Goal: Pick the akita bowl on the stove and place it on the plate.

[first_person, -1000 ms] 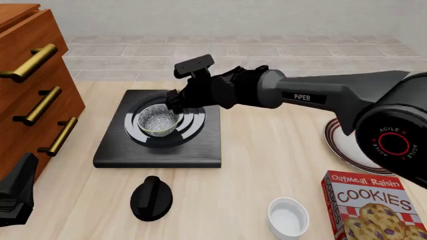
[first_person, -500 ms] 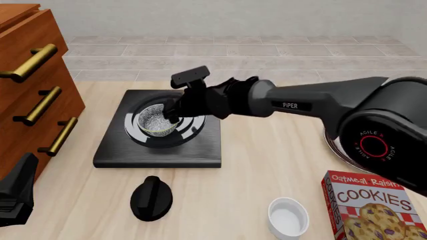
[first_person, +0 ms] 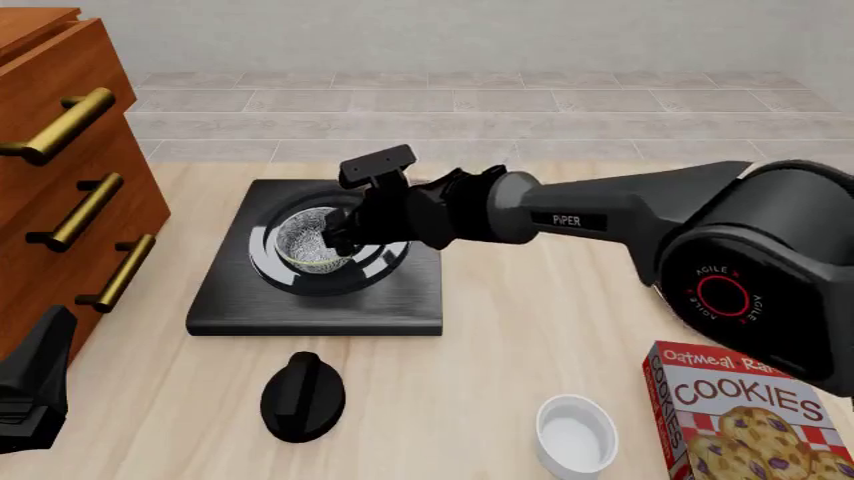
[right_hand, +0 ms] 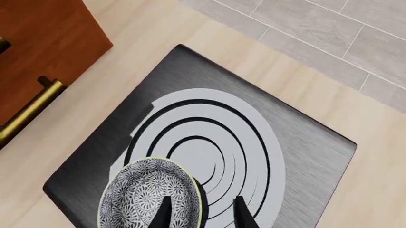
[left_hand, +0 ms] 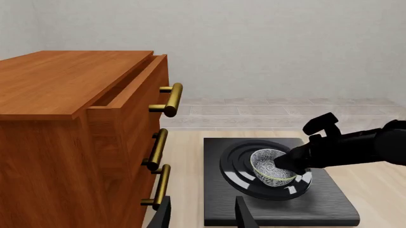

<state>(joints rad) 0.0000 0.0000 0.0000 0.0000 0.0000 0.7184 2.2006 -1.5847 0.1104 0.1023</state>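
Note:
The akita bowl [first_person: 307,245], small with a speckled inside and dark patterned outside, sits upright on the burner rings of the black stove [first_person: 320,300]. My right gripper [first_person: 336,236] is down at the bowl's right rim. In the right wrist view the gripper [right_hand: 201,213] is open and straddles the rim of the bowl [right_hand: 142,194], one finger inside and one outside. The left wrist view shows the bowl [left_hand: 269,166] and the right gripper [left_hand: 286,164] on the stove [left_hand: 279,204]. My left gripper [left_hand: 203,216] is open and empty by the cabinet. The right arm hides the plate.
A wooden drawer cabinet [first_person: 67,170] with brass handles stands at the left. In front of the stove lie a black oval knob [first_person: 303,396] and a white ramekin [first_person: 577,435]. A cookie box [first_person: 747,415] is at the front right.
My right gripper has dropped lower and slid left onto the bowl's rim. The bowl and the left arm have stayed put.

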